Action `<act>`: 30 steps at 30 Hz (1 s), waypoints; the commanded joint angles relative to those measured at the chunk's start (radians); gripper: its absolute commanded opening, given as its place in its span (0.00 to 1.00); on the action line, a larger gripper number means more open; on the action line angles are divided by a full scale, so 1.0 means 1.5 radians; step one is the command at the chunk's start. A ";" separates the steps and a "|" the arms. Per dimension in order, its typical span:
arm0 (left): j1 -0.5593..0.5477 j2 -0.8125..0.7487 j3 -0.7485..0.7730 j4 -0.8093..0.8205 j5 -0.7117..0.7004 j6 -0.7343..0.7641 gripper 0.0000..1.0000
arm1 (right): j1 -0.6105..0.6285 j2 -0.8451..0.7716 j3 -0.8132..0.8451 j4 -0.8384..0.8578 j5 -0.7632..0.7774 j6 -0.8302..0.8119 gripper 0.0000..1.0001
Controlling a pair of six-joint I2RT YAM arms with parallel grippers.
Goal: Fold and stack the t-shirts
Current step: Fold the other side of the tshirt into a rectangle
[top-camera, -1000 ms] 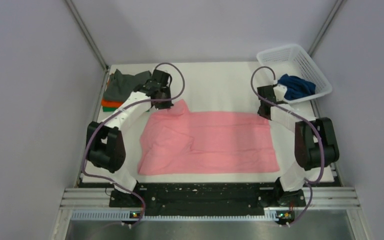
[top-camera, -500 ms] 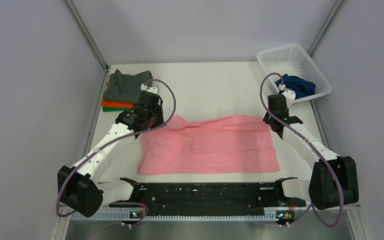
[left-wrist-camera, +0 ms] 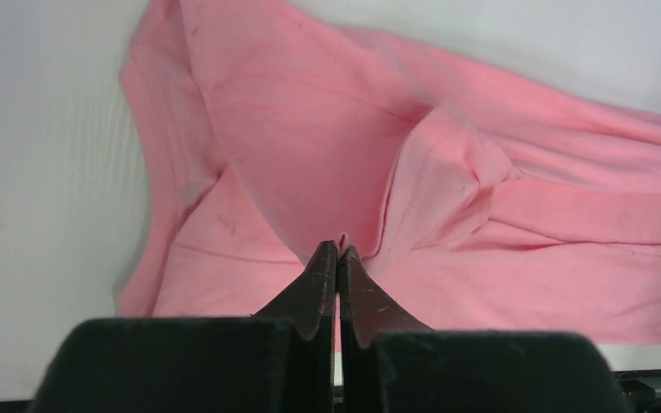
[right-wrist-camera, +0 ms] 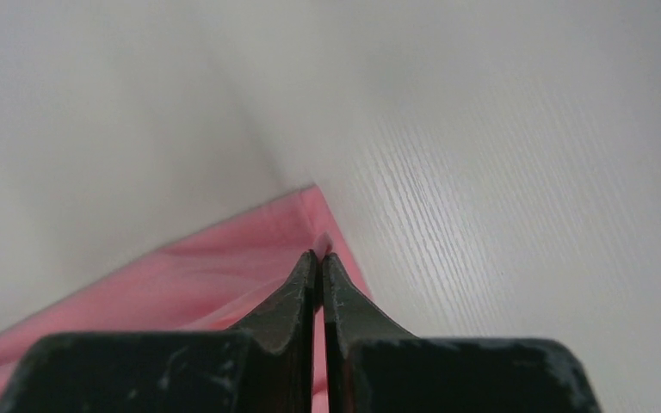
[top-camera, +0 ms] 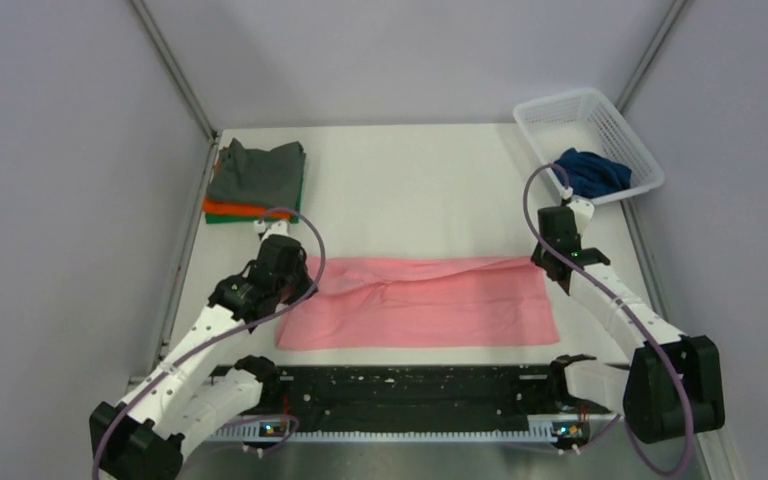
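1. Pink t-shirt (top-camera: pixel 415 300): lies spread as a wide band along the near edge of the surface (top-camera: pixel 420 180), roughly midway between its left and right edges. The near part lies flat. The far edge is creased and raised at both ends. In the left wrist view a sleeve is bunched into soft folds towards the garment's left end.
2. Left hand (top-camera: pixel 298 278): at the left end of the pink t-shirt's far edge. The jaws are pressed together, with a sliver of pink cloth pinched between the tips (seen in the left wrist view).
3. Right hand (top-camera: pixel 552 256): at the right end of the same far edge. The jaws are closed tight on the corner of the pink cloth, with bare surface just beyond the tips.
4. Dark grey t-shirt (top-camera: pixel 257 172): folded, on top of a stack in the far left corner of the surface, well apart from the pink one.
5. Orange t-shirt (top-camera: pixel 230 208): directly under the dark grey one, with only its near edge showing.
6. Green t-shirt (top-camera: pixel 222 217): at the bottom of the stack, showing as a thin strip.
7. Navy blue t-shirt (top-camera: pixel 592 170): crumpled and unfolded in the near end of the basket.
8. Basket (top-camera: pixel 600 115): white plastic lattice, at the far right corner of the surface, overhanging its right edge.
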 commanded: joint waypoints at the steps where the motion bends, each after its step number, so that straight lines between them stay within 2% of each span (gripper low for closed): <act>1: -0.004 -0.040 -0.069 -0.043 0.009 -0.106 0.00 | -0.002 -0.040 -0.033 -0.021 0.011 0.014 0.06; 2: -0.003 -0.050 -0.084 -0.056 0.013 -0.126 0.02 | -0.001 -0.045 -0.041 -0.028 0.012 0.020 0.10; 3: -0.004 -0.061 -0.096 -0.067 0.019 -0.142 0.10 | -0.002 -0.048 -0.047 -0.040 0.018 0.029 0.20; 4: -0.004 -0.069 -0.107 -0.077 0.026 -0.154 0.23 | -0.001 -0.052 -0.051 -0.056 0.027 0.041 0.35; 6: -0.004 -0.082 -0.117 -0.089 0.047 -0.169 0.33 | -0.001 -0.062 -0.049 -0.085 0.038 0.058 0.52; 7: -0.004 -0.087 -0.115 -0.089 0.057 -0.171 0.42 | -0.001 -0.070 -0.046 -0.097 0.043 0.065 0.60; 9: -0.005 -0.089 -0.102 -0.086 0.073 -0.166 0.65 | -0.001 -0.095 -0.038 -0.115 0.043 0.082 0.77; 11: -0.004 -0.078 -0.082 -0.063 0.080 -0.146 0.98 | -0.001 -0.123 -0.036 -0.105 0.014 0.080 0.90; 15: -0.005 0.015 -0.044 0.058 0.116 -0.094 0.99 | -0.001 -0.166 -0.065 -0.005 -0.154 0.035 0.93; 18: -0.006 0.136 -0.010 0.150 0.161 -0.079 0.99 | -0.001 -0.160 -0.094 0.071 -0.288 0.021 0.93; 20: -0.011 0.226 0.026 0.177 0.174 -0.069 0.99 | -0.001 -0.139 -0.096 0.085 -0.337 0.016 0.93; 24: -0.029 0.348 0.074 0.179 0.175 -0.058 0.99 | -0.001 -0.116 -0.092 0.070 -0.334 0.008 0.93; 30: -0.068 0.389 0.052 0.205 0.193 -0.066 0.99 | -0.001 -0.130 -0.094 0.062 -0.310 0.000 0.93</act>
